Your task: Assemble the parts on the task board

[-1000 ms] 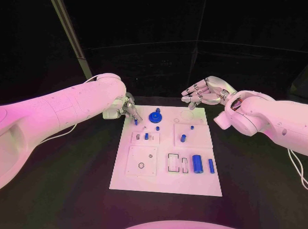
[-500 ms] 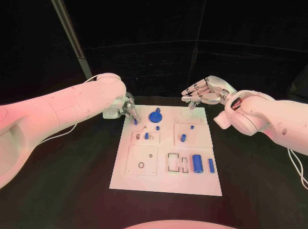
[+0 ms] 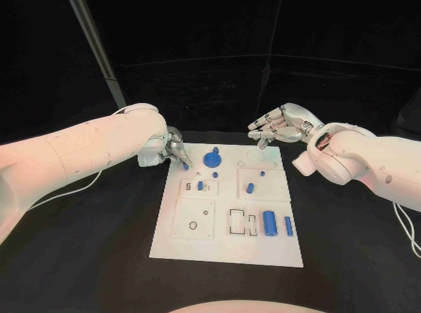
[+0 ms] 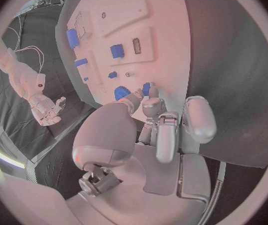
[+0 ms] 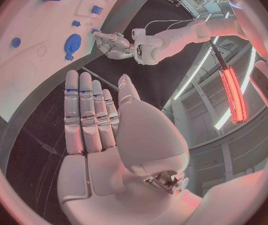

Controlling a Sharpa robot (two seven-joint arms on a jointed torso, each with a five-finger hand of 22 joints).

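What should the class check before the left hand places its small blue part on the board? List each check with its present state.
1. Left hand holds a small blue part in its fingers: ok.
2. Part seated in the task board: cannot tell.
3. Right hand holds nothing, fingers apart: ok.
4. Right hand clear of the left hand: ok.
5. Blue gear beside the left hand untouched: ok.

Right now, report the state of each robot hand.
Left robot hand: pinching a small blue part at the task board's far corner.
Right robot hand: open, holding nothing.
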